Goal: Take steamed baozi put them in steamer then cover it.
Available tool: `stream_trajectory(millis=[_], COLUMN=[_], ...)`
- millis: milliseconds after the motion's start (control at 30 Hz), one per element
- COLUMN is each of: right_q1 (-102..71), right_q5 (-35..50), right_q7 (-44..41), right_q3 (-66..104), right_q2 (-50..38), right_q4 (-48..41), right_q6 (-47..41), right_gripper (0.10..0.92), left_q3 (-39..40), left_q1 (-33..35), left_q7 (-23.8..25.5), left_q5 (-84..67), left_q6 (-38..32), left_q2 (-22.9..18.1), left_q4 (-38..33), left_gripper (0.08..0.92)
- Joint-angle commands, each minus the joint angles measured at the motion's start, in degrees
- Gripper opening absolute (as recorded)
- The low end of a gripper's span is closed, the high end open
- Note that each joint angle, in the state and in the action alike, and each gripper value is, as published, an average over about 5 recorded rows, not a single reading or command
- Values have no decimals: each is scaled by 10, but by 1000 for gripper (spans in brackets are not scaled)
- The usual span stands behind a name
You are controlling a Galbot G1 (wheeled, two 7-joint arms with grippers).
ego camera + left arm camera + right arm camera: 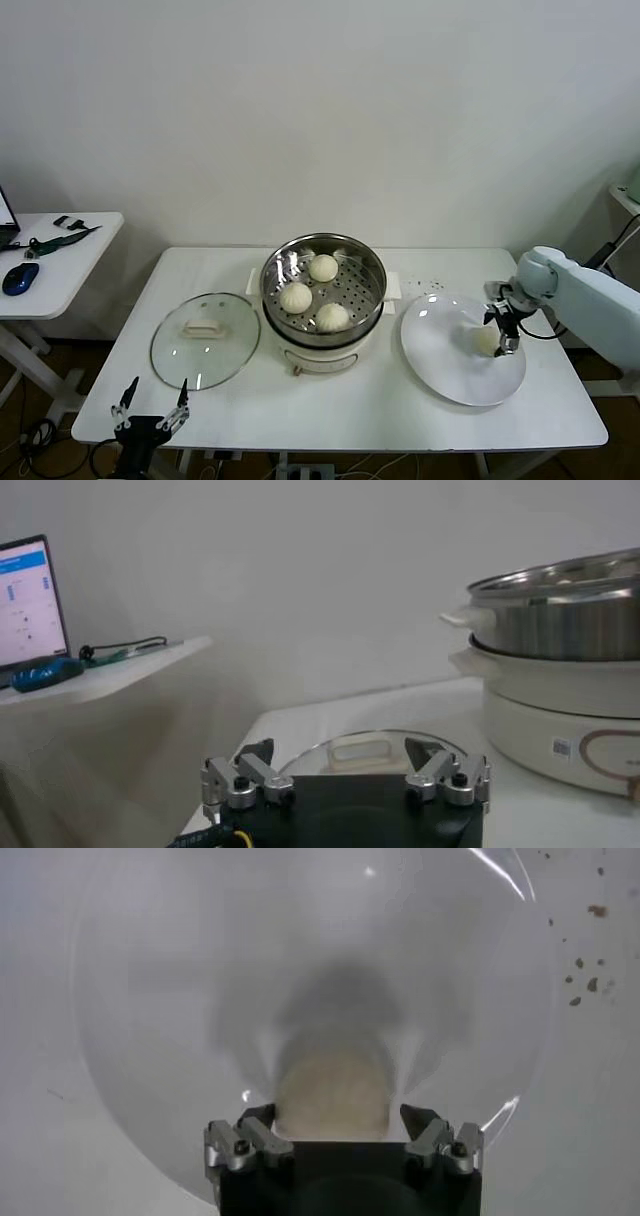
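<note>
The steamer [374, 266] stands mid-table on its cream base, and three steamed baozi [323, 267] lie inside it. One more baozi [485, 341] rests on the white plate [450, 372] at the right. My right gripper [498, 337] is down over that baozi, a finger on either side of it, open. In the right wrist view the baozi [330, 1093] sits between the fingertips [255, 1118]. The glass cover [205, 345] lies flat left of the steamer. My left gripper [150, 411] waits open at the table's front left edge, facing the cover [312, 754].
A low side table [70, 250] at the far left carries a blue mouse [20, 278] and a laptop [25, 600]. Dark crumbs [580, 978] lie on the table beyond the plate. The wall runs close behind the table.
</note>
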Motion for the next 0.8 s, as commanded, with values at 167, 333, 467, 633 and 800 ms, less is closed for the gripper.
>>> stream_trajectory(millis=[167, 333, 467, 633, 800], right_q1=[0, 29, 100, 252, 387], right_q5=[-3, 21, 64, 162, 296], right_q7=[-3, 0, -2, -3, 5], right_q3=[4, -16, -56, -169, -288], right_q2=[10, 7, 11, 46, 106], right_q4=[-14, -4, 5, 11, 18], right_q6=[2, 1, 0, -13, -41], right_gripper=[695, 647, 645, 645, 645], left_q3=[-1, -3, -2, 5, 15], left_q1=[1, 3, 5, 6, 8], left_q7=[0, 0, 0, 1, 1], left_q5=[0, -2, -3, -1, 2], left_q6=[-1, -2, -2, -2, -3], left_q2=[0, 1, 2, 3, 1], left_q4=[-1, -2, -4, -10, -17], left_gripper=[823, 823, 823, 823, 823])
